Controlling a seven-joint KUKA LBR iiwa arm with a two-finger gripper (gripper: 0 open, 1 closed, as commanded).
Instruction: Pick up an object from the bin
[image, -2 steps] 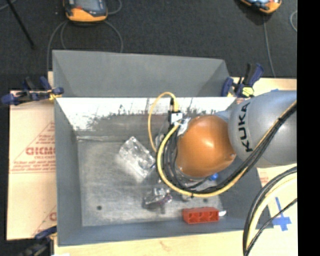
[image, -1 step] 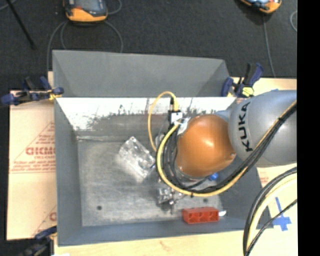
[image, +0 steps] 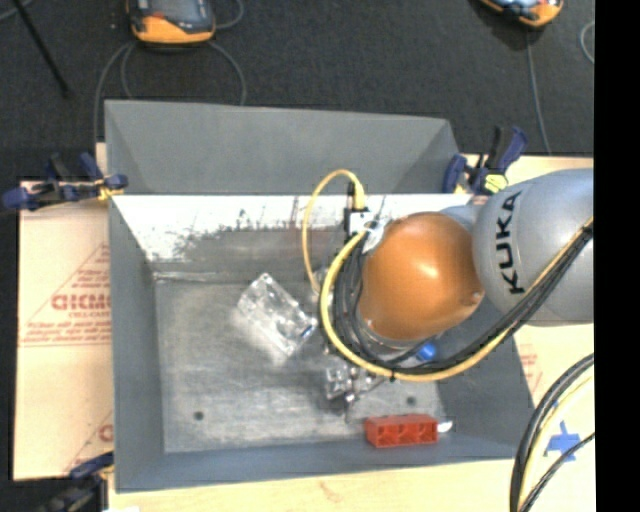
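Camera view from above: a grey metal bin (image: 135, 330) with sloping walls and a flat, scuffed floor holds two loose items.

Item one is a crumpled clear plastic container (image: 272, 315). It lies on its side on the floor, left of centre and toward the rear wall.

Item two is a red rectangular plastic brick (image: 398, 432). It lies flat along the front edge of the floor, right of centre. A small white piece (image: 443, 427) sits at its right end; whether it touches the brick or lies just beside it cannot be determined.

The silver robot arm (image: 540, 250) enters from the right and bends down into the bin. Its wrist carries a rounded orange cover (image: 420, 275), ringed by looped yellow and black cables (image: 307, 225).

Below the cover, the metal gripper (image: 341, 385) is down close to the floor, at about the middle of the bin's front half. It stands between the two items. The clear plastic container is near, to its upper left, with its closest corner just beside the cables. The red brick is near, to its lower right, and apart from it. The gripper is over bare floor rather than directly over either item. Contact with the floor cannot be confirmed.

Whether the gripper is spread or closed cannot be told from this angle, as the cover and cables hide much of the tool. Both items rest on the bin floor.
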